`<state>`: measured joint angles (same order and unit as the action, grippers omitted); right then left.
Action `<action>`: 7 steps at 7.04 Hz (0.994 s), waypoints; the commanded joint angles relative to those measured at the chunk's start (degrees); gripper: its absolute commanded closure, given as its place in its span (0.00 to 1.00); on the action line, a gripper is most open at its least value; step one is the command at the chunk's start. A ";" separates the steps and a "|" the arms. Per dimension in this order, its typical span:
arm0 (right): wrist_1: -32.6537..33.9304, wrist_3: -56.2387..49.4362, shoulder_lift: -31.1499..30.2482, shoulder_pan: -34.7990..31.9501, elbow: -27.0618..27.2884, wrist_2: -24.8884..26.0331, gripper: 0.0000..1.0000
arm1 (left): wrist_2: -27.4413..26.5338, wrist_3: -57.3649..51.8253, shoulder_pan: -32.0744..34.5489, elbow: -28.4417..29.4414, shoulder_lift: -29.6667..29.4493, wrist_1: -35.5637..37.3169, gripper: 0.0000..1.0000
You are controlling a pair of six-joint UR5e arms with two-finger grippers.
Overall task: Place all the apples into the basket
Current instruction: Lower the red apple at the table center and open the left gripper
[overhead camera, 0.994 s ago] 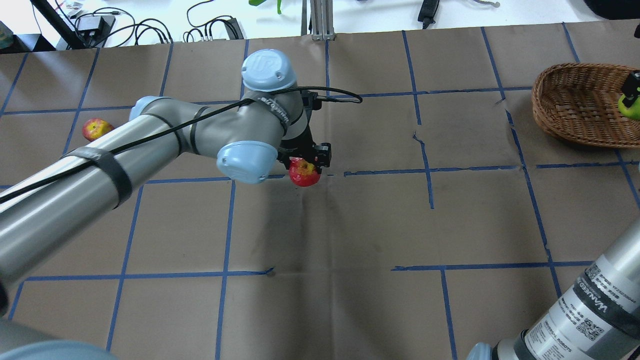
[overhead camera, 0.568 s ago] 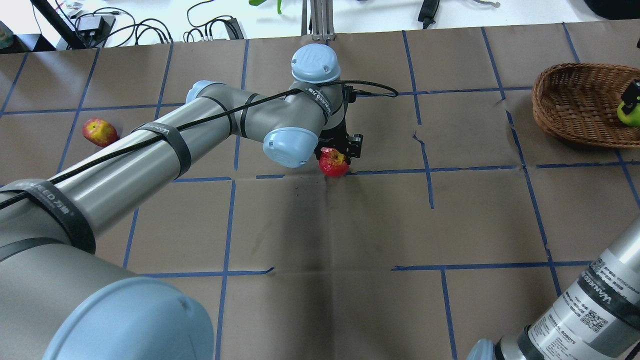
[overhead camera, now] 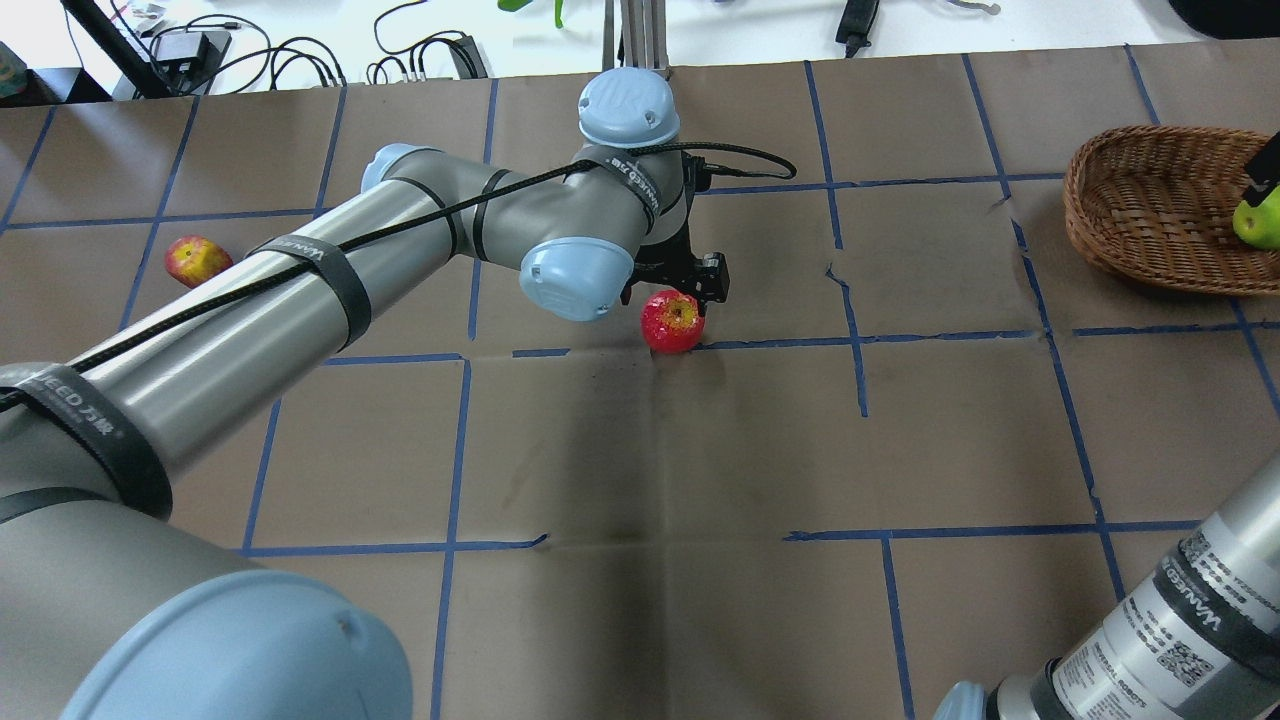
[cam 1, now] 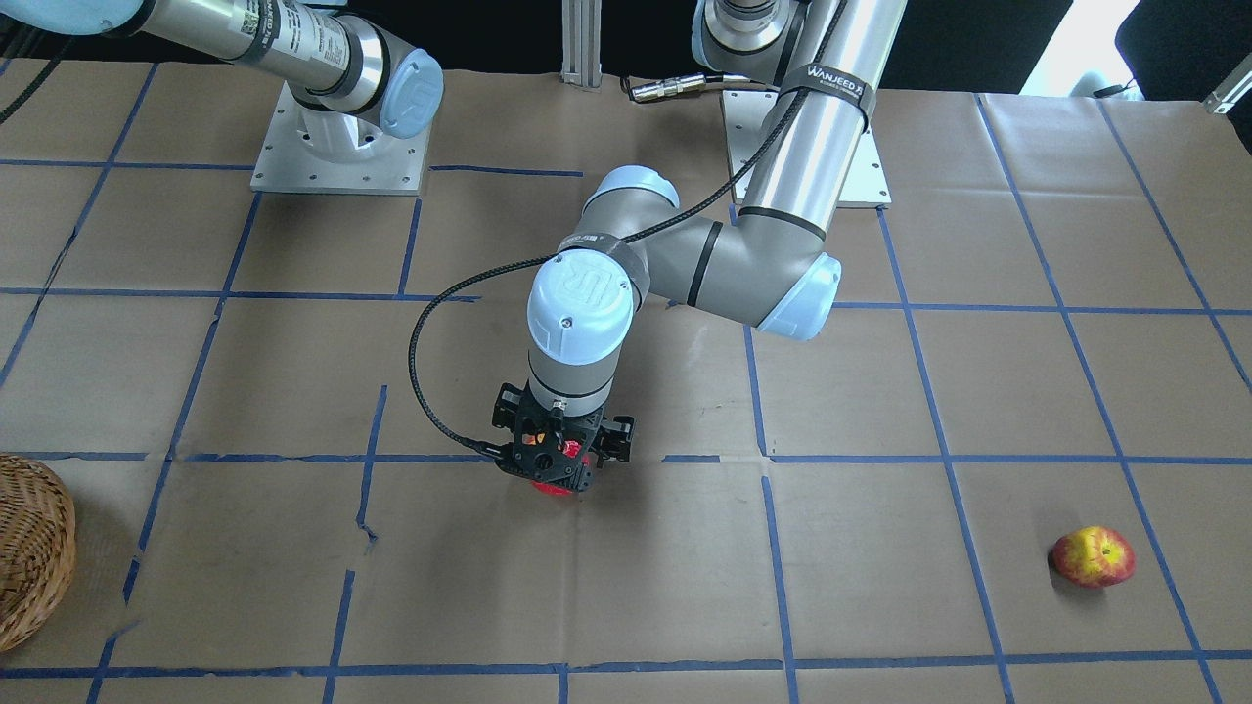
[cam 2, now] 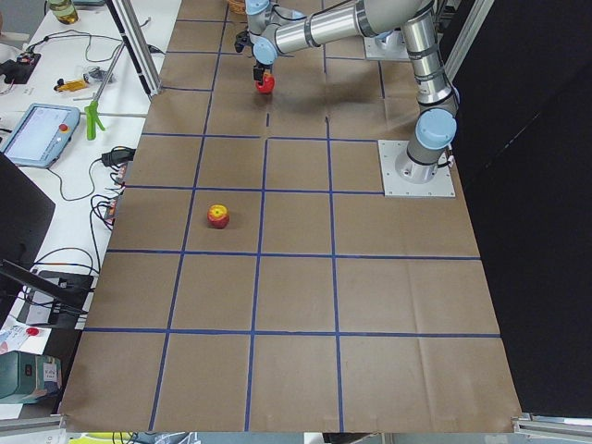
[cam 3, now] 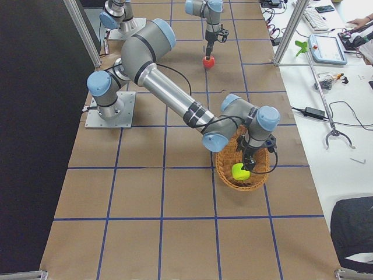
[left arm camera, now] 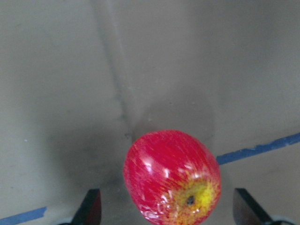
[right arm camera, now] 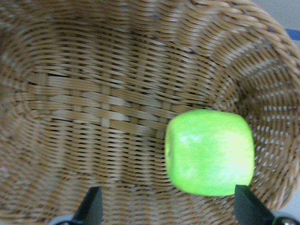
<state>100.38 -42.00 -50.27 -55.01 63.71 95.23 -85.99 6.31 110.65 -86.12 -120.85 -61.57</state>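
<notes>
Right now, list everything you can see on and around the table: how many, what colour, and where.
red apple: one, deep red, on the paper near the table's middle
red and yellow apple: one, alone on the table at the robot's far left
green apple: one, lime green, inside the basket
basket: one, light brown wicker, at the robot's far right
table: one, brown paper with a blue tape grid
teach pendant: one, grey-blue, on the white bench beyond the table
cables: several, black, same bench
left gripper: one, black, open over the red apple
right gripper: one, black, open over the green apple
</notes>
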 commanded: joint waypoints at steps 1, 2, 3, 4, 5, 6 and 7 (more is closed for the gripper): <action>-8.77 9.76 -5.95 -9.62 1.49 -1.28 0.01 | 0.03 -10.70 -10.20 -0.26 7.86 -8.51 0.02; -10.02 21.23 -9.72 -15.51 5.42 -1.36 0.01 | -0.06 -19.58 -20.37 -1.23 11.74 -11.26 0.02; -9.25 30.91 -13.42 -21.40 10.24 -1.63 0.01 | -1.45 -26.71 -30.74 -2.37 13.26 -11.73 0.02; -8.19 40.49 -15.80 -27.55 12.99 -3.72 0.01 | -5.20 -32.88 -38.33 -2.38 12.14 -11.47 0.02; -5.31 50.59 -16.35 -33.79 13.97 -4.87 0.01 | -5.50 -37.03 -44.58 -1.08 10.22 -10.60 0.02; -1.98 56.09 -15.83 -40.37 14.33 -6.27 0.01 | -5.33 -39.59 -47.52 -0.20 6.72 -7.46 0.02; 4.41 59.19 -15.30 -45.66 16.42 -9.25 0.01 | -5.16 -45.10 -48.33 1.03 2.51 -0.55 0.02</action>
<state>98.63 11.64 -65.92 -93.70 78.20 88.83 -91.16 -33.19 64.87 -86.38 -113.92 -68.27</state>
